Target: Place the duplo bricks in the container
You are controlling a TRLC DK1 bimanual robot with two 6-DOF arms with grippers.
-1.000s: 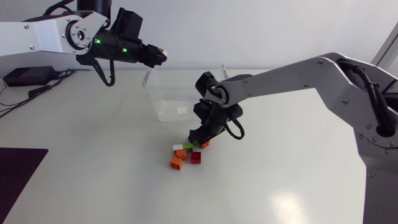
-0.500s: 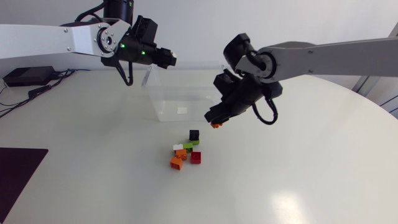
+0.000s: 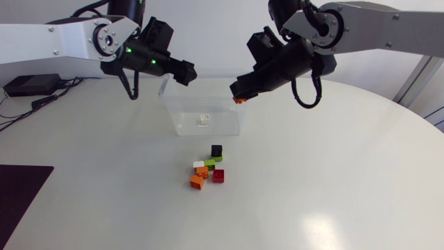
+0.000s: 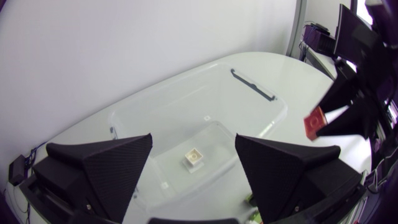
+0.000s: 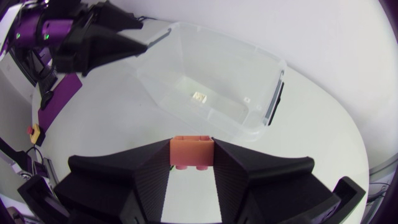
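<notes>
A clear plastic container (image 3: 182, 114) stands at the table's back middle, with a white brick (image 3: 203, 119) lying on its floor. My left gripper (image 3: 186, 71) hangs open and empty over the container's left rim. Looking down between its fingers (image 4: 99, 168) I see the white brick (image 4: 193, 157) inside the container (image 4: 261, 106). My right gripper (image 3: 239, 97) is above the right rim, shut on an orange brick (image 3: 240, 101). The right wrist view shows that brick (image 5: 191, 152) pinched between the fingers, with the container (image 5: 186, 43) ahead. The other bricks (image 3: 208, 170) lie in a loose pile in front of the container.
The pile holds a black brick (image 3: 217, 150), a green one (image 3: 211, 162), a red one (image 3: 218, 176) and an orange one (image 3: 197, 181). A black box with cables (image 3: 28, 85) sits at the far left, and a dark mat (image 3: 21, 194) covers the front left.
My left gripper opened over the container, and a white brick now lies inside. My right arm lifted the orange brick from the pile up to the container's right rim.
</notes>
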